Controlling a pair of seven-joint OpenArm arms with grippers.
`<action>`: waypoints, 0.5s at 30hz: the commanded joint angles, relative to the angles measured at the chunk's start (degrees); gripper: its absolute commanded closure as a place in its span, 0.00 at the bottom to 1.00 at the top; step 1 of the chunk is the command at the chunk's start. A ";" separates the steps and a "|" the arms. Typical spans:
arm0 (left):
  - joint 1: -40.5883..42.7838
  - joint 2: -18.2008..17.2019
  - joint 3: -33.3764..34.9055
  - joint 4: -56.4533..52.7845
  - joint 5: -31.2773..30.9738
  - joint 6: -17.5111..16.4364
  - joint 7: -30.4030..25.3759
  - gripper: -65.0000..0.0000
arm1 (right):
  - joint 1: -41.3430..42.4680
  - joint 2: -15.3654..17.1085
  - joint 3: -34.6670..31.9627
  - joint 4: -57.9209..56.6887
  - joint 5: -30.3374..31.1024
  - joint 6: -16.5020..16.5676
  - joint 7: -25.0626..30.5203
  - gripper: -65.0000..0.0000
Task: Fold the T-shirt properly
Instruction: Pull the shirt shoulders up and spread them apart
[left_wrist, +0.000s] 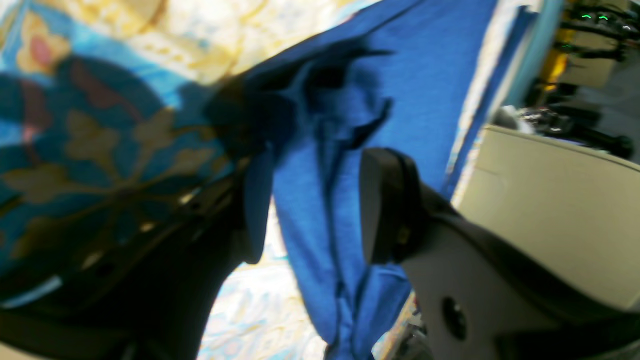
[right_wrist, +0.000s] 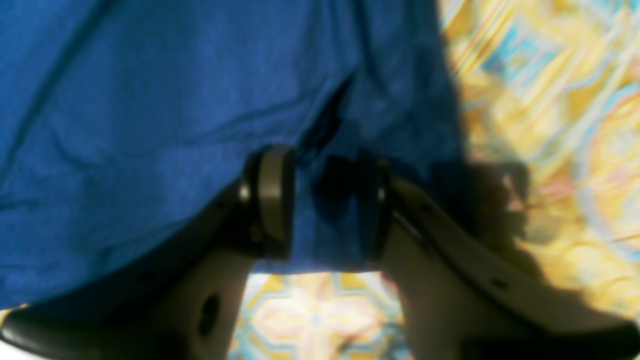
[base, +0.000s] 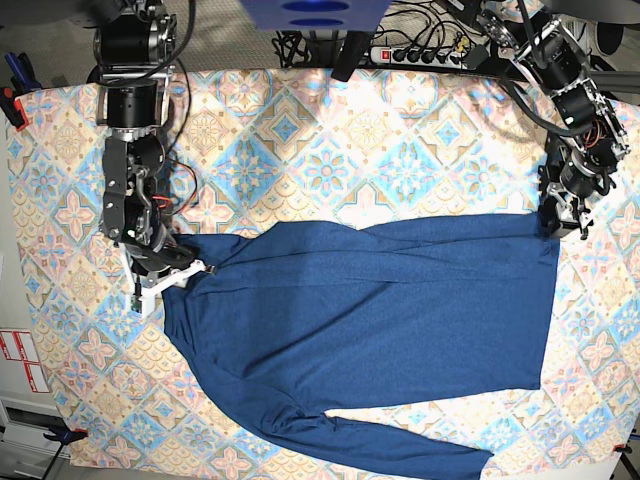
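Navy-blue, softly heathered knit makes up the T-shirt (base: 380, 310), which lies spread across the middle of the surface (base: 330, 150), body flat and broad, one long sleeve trailing along the near edge toward the lower right. Its hem runs straight down the right side; shallow creases cross the chest.

At the shirt's left end the right gripper (base: 178, 268) has its jaws parted, with a fold of blue cloth lying between the two pads, loose rather than pinched as far as the blurred wrist view shows. At the upper right corner the left gripper (base: 566, 222) also stands with jaws apart, a ridge of fabric hanging between them without being squeezed.

Pastel tablecloth (base: 420, 140), printed with yellow, blue and pink medallion tiles, covers the whole surface. Black cables and a power strip (base: 420, 55) sit at the lower left corner.
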 joint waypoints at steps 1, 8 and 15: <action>-0.46 -0.75 0.09 0.95 -0.83 -0.58 -0.08 0.57 | 0.81 0.90 0.19 1.49 0.39 0.34 0.31 0.68; -2.40 -0.75 0.27 -4.41 -0.74 -0.58 -1.05 0.57 | 0.72 0.98 0.19 1.84 0.31 0.34 -0.92 0.68; -1.87 -0.75 0.09 -5.02 -0.74 -0.58 -0.79 0.57 | 0.72 0.98 0.19 1.75 0.13 0.34 -0.92 0.68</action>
